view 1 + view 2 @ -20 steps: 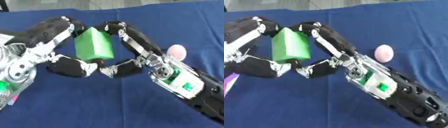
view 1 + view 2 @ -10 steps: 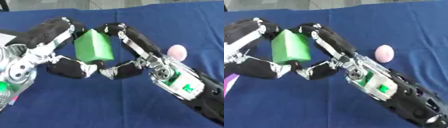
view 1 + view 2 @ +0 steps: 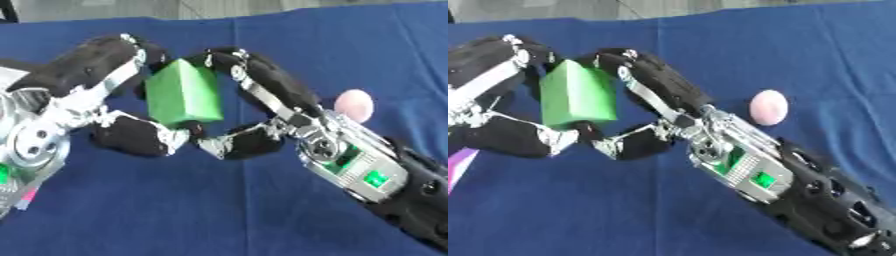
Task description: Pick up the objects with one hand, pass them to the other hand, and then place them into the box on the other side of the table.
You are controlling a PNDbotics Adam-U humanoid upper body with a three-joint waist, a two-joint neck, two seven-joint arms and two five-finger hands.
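Note:
A green block (image 3: 182, 94) hangs above the blue table, held between both hands. My left hand (image 3: 101, 82) comes in from the left, its fingers curled over the block's top left and its thumb (image 3: 136, 136) under the bottom edge. From the right, my right hand (image 3: 267, 92) curves its fingers over the block's top right corner, with its thumb (image 3: 241, 142) at the lower right corner. A pale pink ball (image 3: 768, 107) lies on the cloth to the right of the right hand.
The blue cloth (image 3: 175, 210) covers the table all around. A purple strip (image 3: 458, 166) shows at the left edge in the right eye view. Something white (image 3: 9, 76) shows at the left edge. No box is in view.
Little has changed: both hands stay on the green block, which has tilted very slightly.

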